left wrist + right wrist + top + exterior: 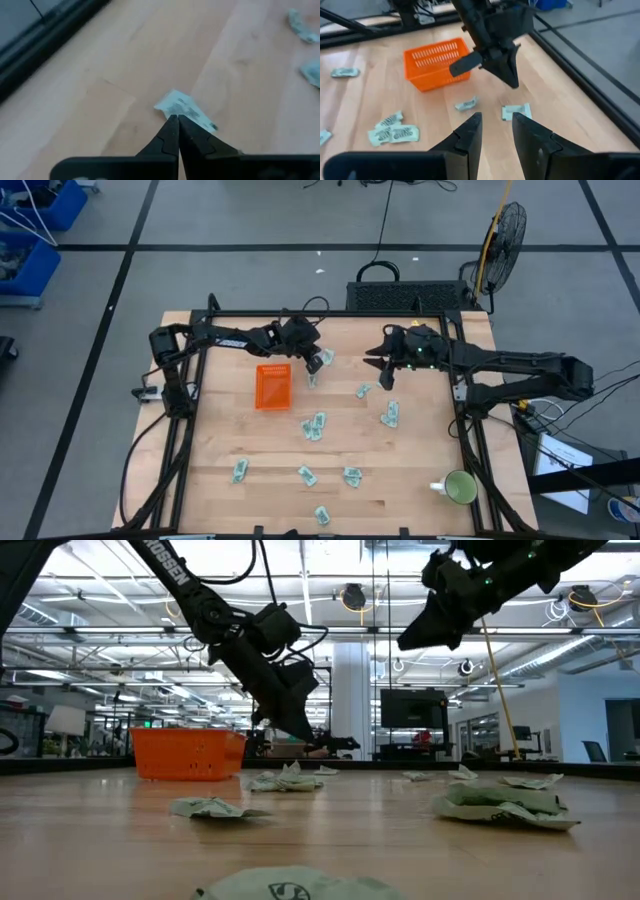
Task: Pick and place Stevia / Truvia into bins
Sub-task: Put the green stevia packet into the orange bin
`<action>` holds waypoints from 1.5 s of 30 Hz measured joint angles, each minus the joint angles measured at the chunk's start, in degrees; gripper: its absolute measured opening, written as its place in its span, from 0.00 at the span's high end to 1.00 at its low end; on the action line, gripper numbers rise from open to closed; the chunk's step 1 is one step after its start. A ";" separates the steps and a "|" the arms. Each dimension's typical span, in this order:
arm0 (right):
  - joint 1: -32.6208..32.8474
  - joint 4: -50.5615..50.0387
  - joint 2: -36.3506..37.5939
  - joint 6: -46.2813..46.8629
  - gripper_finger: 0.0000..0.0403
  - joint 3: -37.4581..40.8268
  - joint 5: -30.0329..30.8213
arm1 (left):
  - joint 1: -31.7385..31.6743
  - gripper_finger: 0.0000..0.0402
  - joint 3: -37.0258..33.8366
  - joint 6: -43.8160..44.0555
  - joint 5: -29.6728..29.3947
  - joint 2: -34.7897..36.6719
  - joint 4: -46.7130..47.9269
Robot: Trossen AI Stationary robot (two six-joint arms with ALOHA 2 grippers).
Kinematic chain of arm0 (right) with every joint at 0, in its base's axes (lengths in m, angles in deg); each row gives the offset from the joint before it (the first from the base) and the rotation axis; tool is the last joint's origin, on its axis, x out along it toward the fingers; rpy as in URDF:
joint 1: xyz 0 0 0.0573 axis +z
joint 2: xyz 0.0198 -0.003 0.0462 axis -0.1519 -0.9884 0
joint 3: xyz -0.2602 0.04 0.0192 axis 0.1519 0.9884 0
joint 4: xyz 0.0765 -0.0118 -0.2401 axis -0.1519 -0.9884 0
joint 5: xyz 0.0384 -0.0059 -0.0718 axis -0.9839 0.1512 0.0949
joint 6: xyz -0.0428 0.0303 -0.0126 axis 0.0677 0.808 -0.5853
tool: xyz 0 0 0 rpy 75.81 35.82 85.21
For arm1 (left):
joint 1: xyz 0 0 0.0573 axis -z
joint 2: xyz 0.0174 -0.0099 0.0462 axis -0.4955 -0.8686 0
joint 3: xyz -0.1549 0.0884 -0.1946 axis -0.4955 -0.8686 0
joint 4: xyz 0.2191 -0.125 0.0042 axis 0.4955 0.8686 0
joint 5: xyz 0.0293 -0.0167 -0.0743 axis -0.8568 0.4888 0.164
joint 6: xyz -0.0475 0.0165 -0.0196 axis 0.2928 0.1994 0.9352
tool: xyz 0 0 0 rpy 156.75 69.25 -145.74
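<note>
The orange bin (273, 385) stands on the table left of centre; it also shows in the right wrist view (437, 62). Several pale green and white sachets lie flat on the wood, among them one (327, 357) right of the bin, one (315, 425) at the middle and one (390, 415) farther right. My left gripper (318, 361) is shut and hangs just above the sachet (182, 106) by the bin's far right corner, fingers pointing down (512, 82). My right gripper (383, 366) is open and empty, raised well above the table (430, 628).
A round green mug (460, 487) stands near the table's front right corner. More sachets lie toward the near edge (306, 475). Dark frame rails (180, 430) run along the table's left and right sides. A second sachet (466, 104) lies near the bin.
</note>
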 joint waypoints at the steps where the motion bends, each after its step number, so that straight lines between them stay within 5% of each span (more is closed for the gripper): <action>1: -0.33 0.00 -0.52 0.40 0.75 0.00 -0.01 | -0.01 0.98 -0.01 -0.29 -0.45 -0.25 -0.39; 19: -6.49 3.42 -9.55 0.58 0.75 -0.04 -1.56 | -0.15 0.62 -0.02 4.51 0.43 -6.59 -10.32; 34: -7.13 3.84 -14.64 2.17 0.75 -0.04 -1.53 | 0.76 0.63 -0.03 4.85 -3.12 -7.78 -11.41; 41: -7.12 5.88 -14.25 2.18 0.75 -0.02 -1.51 | 0.55 0.77 -0.03 5.66 -4.17 -7.78 -11.47; 45: -7.12 6.81 -14.21 0.86 0.75 -0.02 -1.51 | 0.40 0.87 0.01 5.49 1.63 -8.86 -13.38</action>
